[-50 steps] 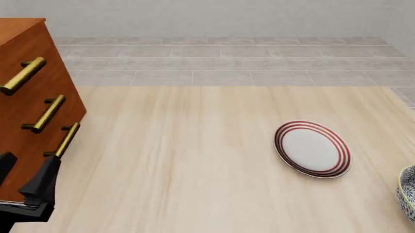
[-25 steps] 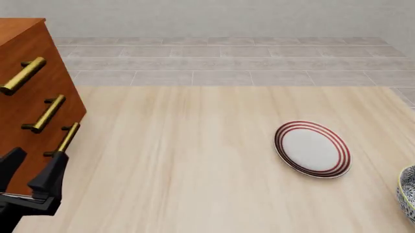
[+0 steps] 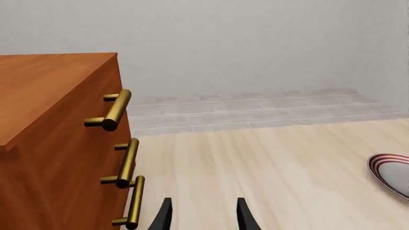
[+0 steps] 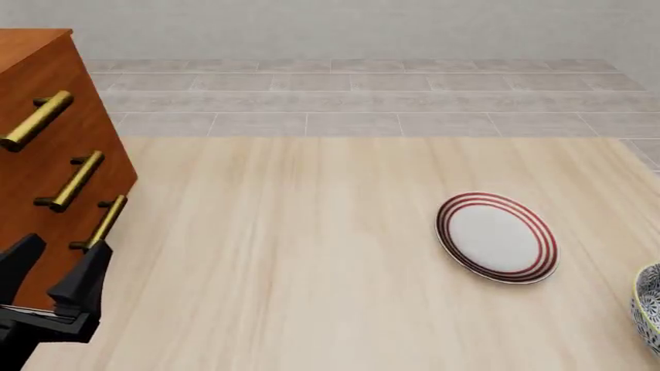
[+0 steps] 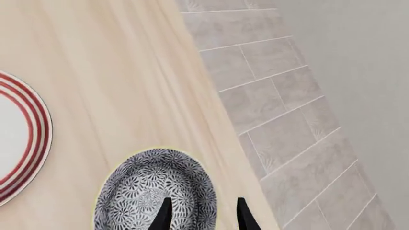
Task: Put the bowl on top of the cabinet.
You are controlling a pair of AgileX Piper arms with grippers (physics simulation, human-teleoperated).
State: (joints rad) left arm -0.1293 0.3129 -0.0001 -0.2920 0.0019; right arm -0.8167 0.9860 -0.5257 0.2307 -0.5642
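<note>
Where the pale wooden table [image 4: 309, 255] meets its right edge near the front corner, the deep round white ceramic bowl with dense dark blue-black floral pattern and a pale yellowish rim [image 4: 648, 308] sits upright, cut off by the front view's border. The right wrist view looks down into the bowl [image 5: 155, 191], and the right gripper [image 5: 200, 214] hangs above it with its two dark fingertips [image 5: 164, 215] set apart, one over the bowl's inside and one near its rim; whether either touches the ceramic is hard to tell from this angle. The right gripper holds nothing.

Just beside the bowl, further in from the edge, lies the flat white plate with red concentric rings [image 4: 497, 237].

At the table's left edge stands the tall reddish-brown wooden cabinet [image 4: 42, 166], its front carrying three brass bar handles [image 4: 73, 180]. The left gripper [image 4: 52, 282] is low at the front left corner, just in front of the cabinet's lowest handle, its black fingers [image 4: 86, 278] spread apart with only air between them. The left wrist view shows the cabinet's flat top [image 3: 45, 81].
</note>
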